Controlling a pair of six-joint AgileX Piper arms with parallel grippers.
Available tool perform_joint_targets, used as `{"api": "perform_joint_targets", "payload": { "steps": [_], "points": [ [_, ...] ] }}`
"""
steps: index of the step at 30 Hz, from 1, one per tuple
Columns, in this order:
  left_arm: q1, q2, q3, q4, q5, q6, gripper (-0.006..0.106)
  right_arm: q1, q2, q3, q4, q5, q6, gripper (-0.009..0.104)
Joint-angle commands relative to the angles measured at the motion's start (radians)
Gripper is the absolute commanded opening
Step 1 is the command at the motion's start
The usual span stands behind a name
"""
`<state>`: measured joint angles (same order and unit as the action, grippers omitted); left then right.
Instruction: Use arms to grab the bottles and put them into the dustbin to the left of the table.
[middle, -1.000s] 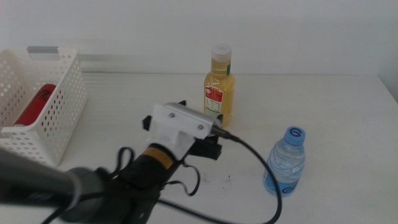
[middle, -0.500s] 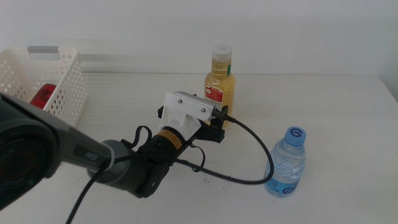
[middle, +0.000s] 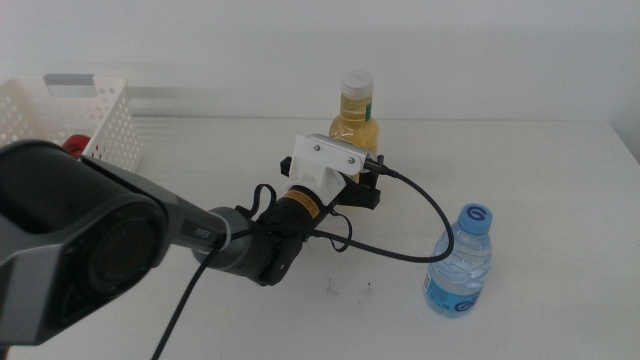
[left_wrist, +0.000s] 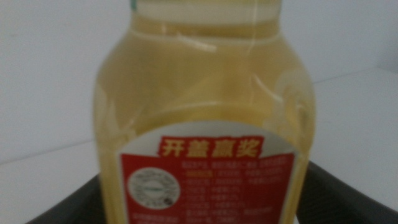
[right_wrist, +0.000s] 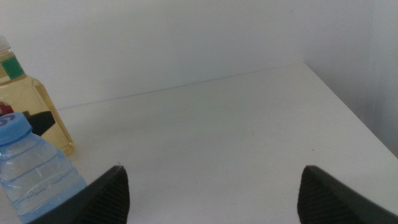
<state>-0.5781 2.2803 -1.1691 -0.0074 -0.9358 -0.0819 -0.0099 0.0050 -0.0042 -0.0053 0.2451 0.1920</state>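
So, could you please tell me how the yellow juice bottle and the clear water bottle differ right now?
The juice bottle holds yellow liquid under a pale cap; the water bottle is clear with a blue cap. The juice bottle stands at the far side of the table, the water bottle nearer the camera and to the right. The left gripper is at the juice bottle's middle; nothing is at the water bottle. Both stand upright.

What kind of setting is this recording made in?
Likely a lab test bench: a bare white table against a blank wall, with only a juice bottle, water bottle and white basket.
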Motion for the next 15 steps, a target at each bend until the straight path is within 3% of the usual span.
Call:
{"api": "perform_joint_targets", "payload": {
  "steps": [1, 6, 9, 12, 15],
  "points": [
    [0.001, 0.021, -0.034, 0.000, 0.014, -0.001, 0.094, -0.006, -0.005, 0.004, -0.010, -0.008, -0.007, 0.091],
    [0.003, 0.057, -0.086, 0.035, 0.035, 0.024, 0.093, -0.006, -0.005, 0.004, -0.010, -0.008, -0.007, 0.091],
    [0.011, 0.057, -0.090, 0.035, 0.038, 0.067, 0.084, -0.006, -0.005, 0.004, -0.010, -0.008, -0.007, 0.091],
    [0.016, 0.057, -0.090, 0.035, 0.070, 0.038, 0.063, -0.006, -0.005, 0.004, -0.010, -0.008, -0.007, 0.091],
    [0.022, 0.037, -0.078, 0.090, 0.095, -0.084, 0.033, -0.006, -0.005, 0.004, -0.010, -0.008, -0.007, 0.091]
  ]
}}
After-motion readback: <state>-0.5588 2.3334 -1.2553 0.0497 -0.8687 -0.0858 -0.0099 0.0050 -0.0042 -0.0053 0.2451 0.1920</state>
